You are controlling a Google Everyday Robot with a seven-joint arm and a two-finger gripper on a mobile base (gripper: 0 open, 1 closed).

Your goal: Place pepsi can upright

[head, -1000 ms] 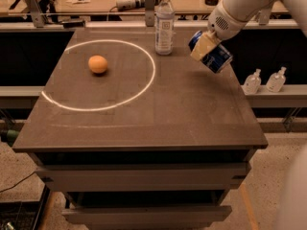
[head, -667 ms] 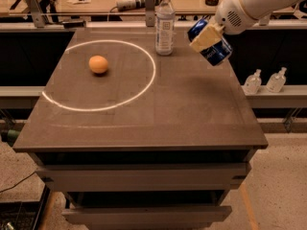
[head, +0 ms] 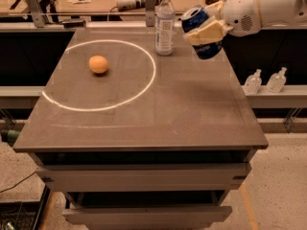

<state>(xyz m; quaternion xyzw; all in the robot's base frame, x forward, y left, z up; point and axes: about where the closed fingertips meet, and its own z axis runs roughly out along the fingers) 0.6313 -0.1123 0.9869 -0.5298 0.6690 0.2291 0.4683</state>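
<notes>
The pepsi can, blue with a silver top rim, hangs in the air above the far right part of the brown table, tilted with its top toward the upper left. My gripper is shut on the can, its cream fingers clamped across the can's middle. The white arm comes in from the upper right. The can is just right of the clear plastic water bottle and apart from it.
An orange lies inside a white circle marked on the table's left half. The water bottle stands upright at the circle's far right rim. Two small spray bottles stand on a low shelf to the right. A cluttered bench runs behind.
The gripper has carried the can upward and to the left, toward the water bottle, and the can has turned more upright.
</notes>
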